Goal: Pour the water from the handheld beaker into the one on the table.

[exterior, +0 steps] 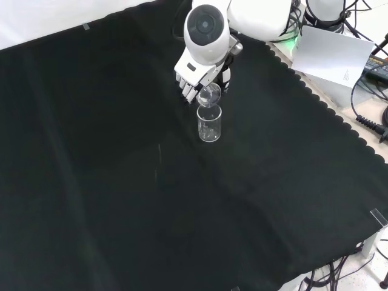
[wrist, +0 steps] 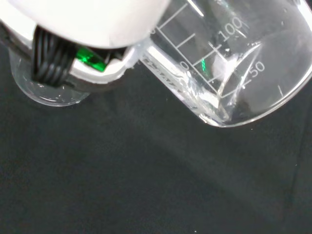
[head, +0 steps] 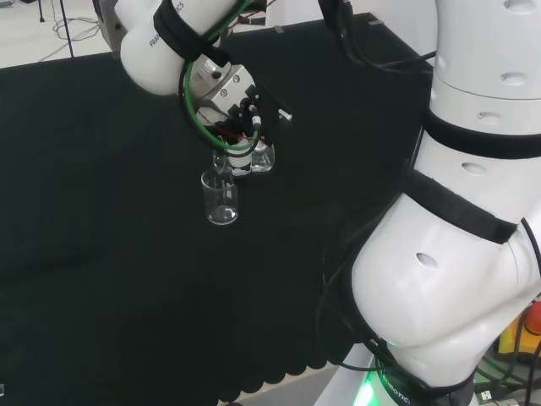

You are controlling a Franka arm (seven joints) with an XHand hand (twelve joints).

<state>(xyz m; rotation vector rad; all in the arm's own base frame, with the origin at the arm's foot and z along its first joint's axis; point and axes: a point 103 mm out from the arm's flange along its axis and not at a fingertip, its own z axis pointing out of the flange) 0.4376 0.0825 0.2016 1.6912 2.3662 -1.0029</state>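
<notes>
The hand is curled round a clear glass beaker and holds it tipped far over, its mouth just above the rim of a second clear beaker that stands upright on the black cloth. In the head view the hand has the held beaker to the right of and slightly above the standing beaker. Close up in the wrist view, the tilted held beaker shows its printed scale, and the standing beaker's rim lies partly behind a white part of the hand. How much water either beaker holds I cannot tell.
Black cloth covers most of the bench, with a scalloped edge at the front view's right. A white sheet and cables lie off the cloth at the front view's upper right. The arm's large white links stand at the head view's right.
</notes>
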